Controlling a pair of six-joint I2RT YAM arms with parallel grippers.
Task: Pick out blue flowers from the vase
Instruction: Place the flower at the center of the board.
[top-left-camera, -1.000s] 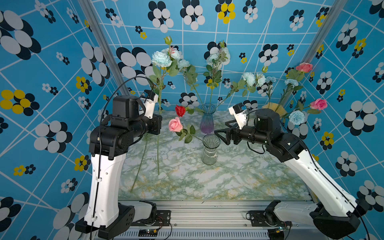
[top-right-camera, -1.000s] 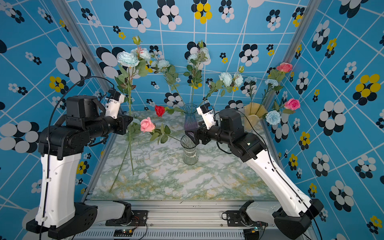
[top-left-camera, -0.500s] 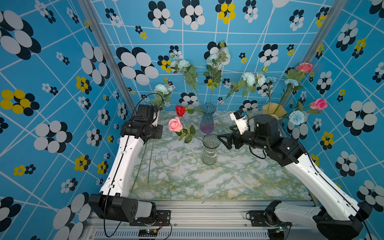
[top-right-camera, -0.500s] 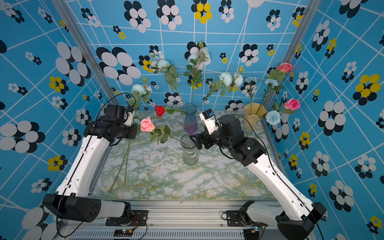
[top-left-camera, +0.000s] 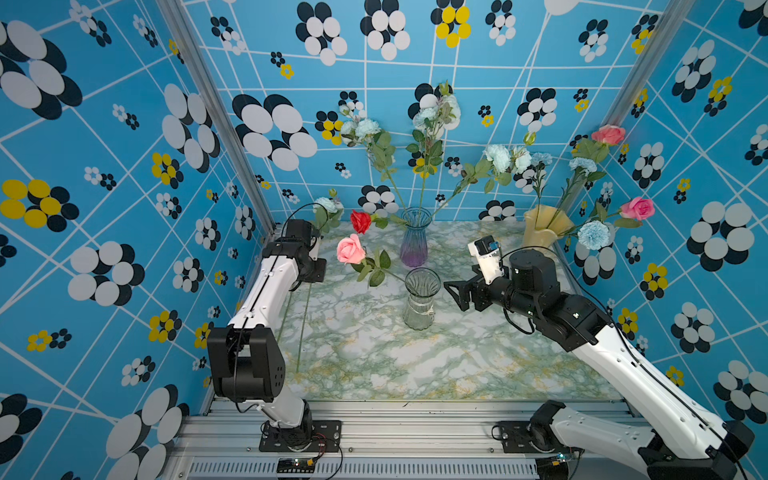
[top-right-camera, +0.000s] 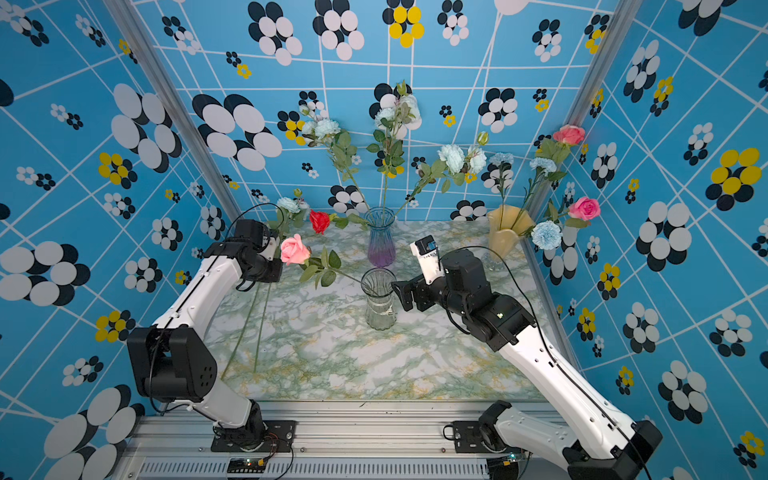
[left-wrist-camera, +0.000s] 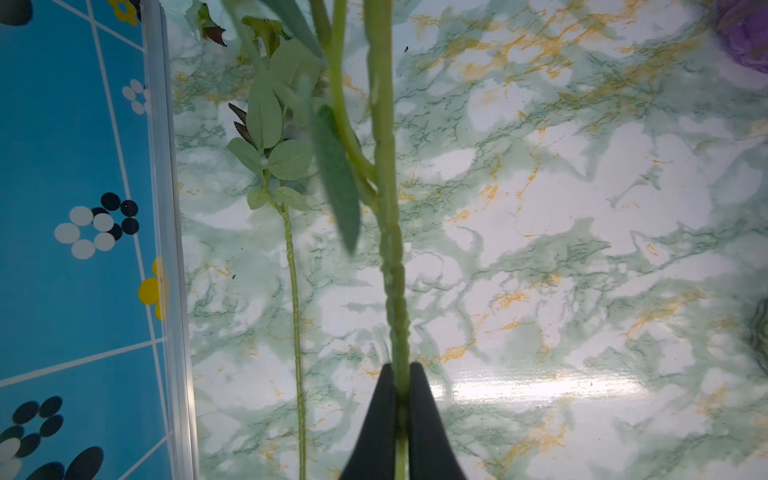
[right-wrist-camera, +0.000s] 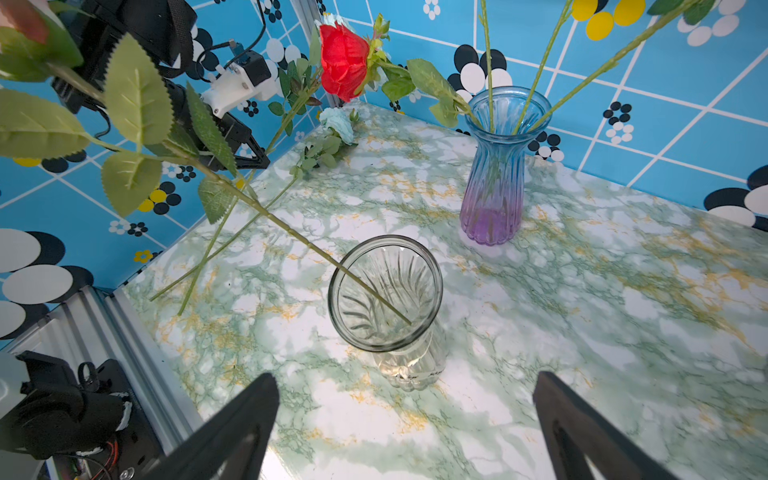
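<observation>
While the left gripper (left-wrist-camera: 401, 374) pinches the knobby green stem (left-wrist-camera: 386, 208) of a pale bloom between its black fingers, a thinner leafy stem lies near it on the glossy marble-patterned table (left-wrist-camera: 582, 208). The right gripper (right-wrist-camera: 405, 376) has its fingers spread wide beside the ribbed clear glass vase (right-wrist-camera: 332, 291). Other ruffled blue flowers (top-left-camera: 496, 156) stand in the fluted blue-purple vase (top-left-camera: 413, 245) and the wavy yellow vase (top-left-camera: 540, 228)

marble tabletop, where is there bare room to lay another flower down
The widest bare patch of the green-veined marble tabletop lies between the clear glass vase and the front metal rail. Crowded: the left wall edge, where green flower stems run, and the back around the blue-purple glass vase and yellow vase.
</observation>
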